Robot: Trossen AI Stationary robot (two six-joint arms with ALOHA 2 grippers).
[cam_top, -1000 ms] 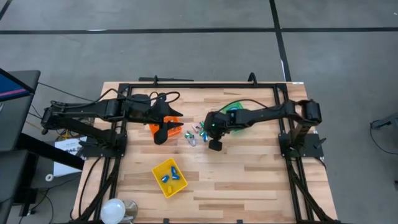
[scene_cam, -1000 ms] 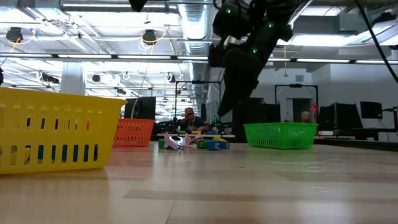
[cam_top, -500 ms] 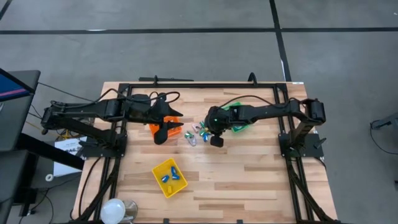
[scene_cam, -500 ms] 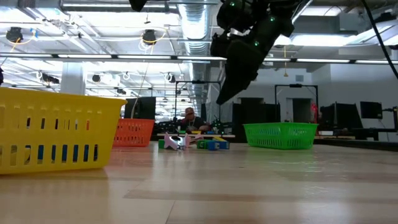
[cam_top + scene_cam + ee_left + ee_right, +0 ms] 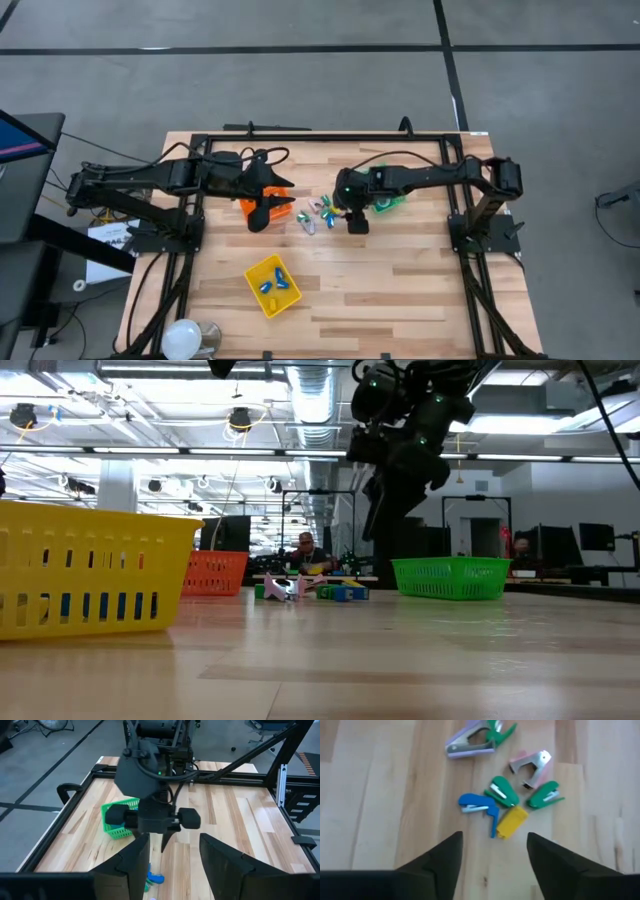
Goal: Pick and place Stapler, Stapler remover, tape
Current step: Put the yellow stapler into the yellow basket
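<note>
— Why does the right claw [image 5: 355, 222] hang spread and empty?
— To drop over the small staplers and removers [image 5: 507, 805] heaped mid-tabletop [image 5: 400, 290], I think.
— The left claw [image 5: 262, 215]?
— Part-open, empty, beside the orange bin [image 5: 250, 207].
— Tape?
— Probably the blue bits in the yellow bin [image 5: 255, 272]. Bare wood surrounds the heap.

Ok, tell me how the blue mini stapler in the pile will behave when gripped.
The blue mini stapler looks small, hard and plastic, so probably light and stiff. It lies flat, unlikely to roll. Touching the yellow stapler, it may nudge it.
</note>
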